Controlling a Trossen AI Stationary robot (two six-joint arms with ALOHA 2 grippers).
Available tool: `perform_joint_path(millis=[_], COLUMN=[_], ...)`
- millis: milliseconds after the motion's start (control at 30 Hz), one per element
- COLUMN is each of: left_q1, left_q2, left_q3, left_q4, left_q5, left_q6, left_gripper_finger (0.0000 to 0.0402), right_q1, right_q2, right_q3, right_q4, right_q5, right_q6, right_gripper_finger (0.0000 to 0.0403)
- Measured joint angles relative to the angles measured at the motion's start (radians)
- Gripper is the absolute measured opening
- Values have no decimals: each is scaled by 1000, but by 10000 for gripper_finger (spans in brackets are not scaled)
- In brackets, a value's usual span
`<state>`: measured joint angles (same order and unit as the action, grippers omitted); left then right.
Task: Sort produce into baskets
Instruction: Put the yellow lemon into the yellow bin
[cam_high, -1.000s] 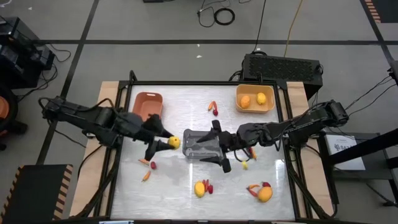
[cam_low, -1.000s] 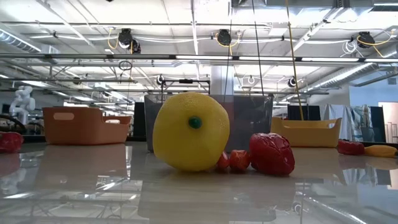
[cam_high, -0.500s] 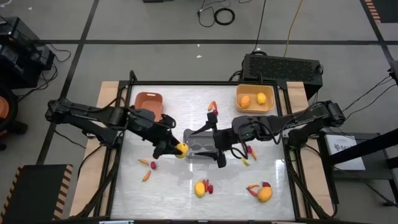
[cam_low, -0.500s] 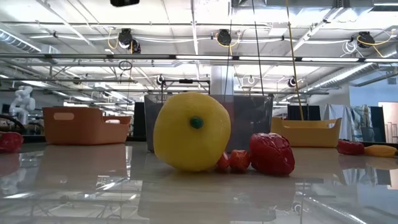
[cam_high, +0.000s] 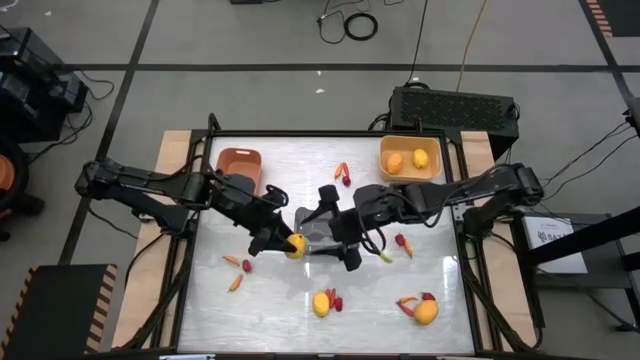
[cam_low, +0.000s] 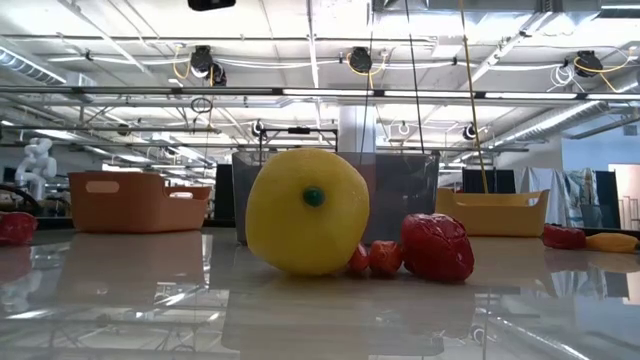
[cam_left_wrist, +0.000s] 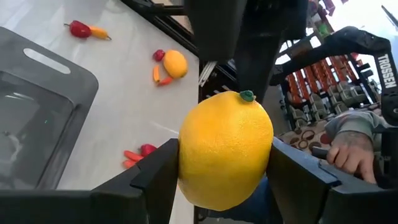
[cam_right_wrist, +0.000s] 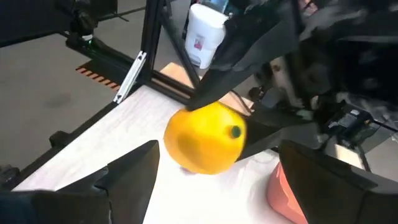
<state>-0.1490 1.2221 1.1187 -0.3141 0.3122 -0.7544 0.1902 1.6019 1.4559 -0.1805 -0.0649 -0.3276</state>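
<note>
My left gripper (cam_high: 290, 243) is shut on a yellow roundish fruit (cam_left_wrist: 225, 149) at the left end of the grey translucent basket (cam_high: 312, 236). The fruit also shows in the right wrist view (cam_right_wrist: 205, 138). My right gripper (cam_high: 330, 228) is wide open and empty above the grey basket, its fingers pointing at the fruit. The terracotta basket (cam_high: 238, 168) stands at the far left. The yellow basket (cam_high: 410, 158) stands at the far right and holds two yellow-orange fruits. My left gripper pinches the yellow fruit by two opposite sides (cam_left_wrist: 186, 155) between its two fingers. The fingers come from the table's left, slanting down. The fruit's green stem end (cam_left_wrist: 247, 96) points away from the wrist. The fruit is lifted clear of the table.
Loose produce lies on the table: a yellow fruit with red berries at the near middle (cam_high: 321, 302), another fruit with a carrot stick at the near right (cam_high: 426, 312), small pieces at the near left (cam_high: 240, 265) and far middle (cam_high: 343, 175). A black box (cam_high: 455, 108) stands beyond the far edge.
My left gripper has carried the yellow fruit toward the table's right and a little nearer, up to the grey basket's left end. My right gripper, still open, has moved toward the table's left over the grey basket, closing on the fruit.
</note>
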Motion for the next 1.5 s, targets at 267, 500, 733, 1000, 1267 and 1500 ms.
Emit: perform_joint_path(millis=[267, 500, 733, 1000, 1267, 1500], left_q1=[6, 13, 12, 13, 14, 99], left_q2=[2, 3, 3, 3, 3, -65], left_q3=[0, 0, 0, 0, 0, 0], left_q4=[-12, -8, -9, -12, -8, -201], left_q5=[-3, -8, -10, -35, -60, -102], left_q6=[0, 0, 4, 18, 18, 89], left_gripper_finger=[221, 221, 221, 221, 264, 286], right_q1=[-7, -7, -12, -12, -13, -60], right_q2=[57, 79, 80, 79, 72, -4], right_q3=[0, 0, 0, 0, 0, 0], right_q4=[113, 116, 117, 89, 85, -89], right_q5=[-66, -60, -12, -10, -7, -8], right_q6=[6, 2, 1, 10, 47, 151], right_gripper_finger=[325, 325, 311, 238, 203, 207])
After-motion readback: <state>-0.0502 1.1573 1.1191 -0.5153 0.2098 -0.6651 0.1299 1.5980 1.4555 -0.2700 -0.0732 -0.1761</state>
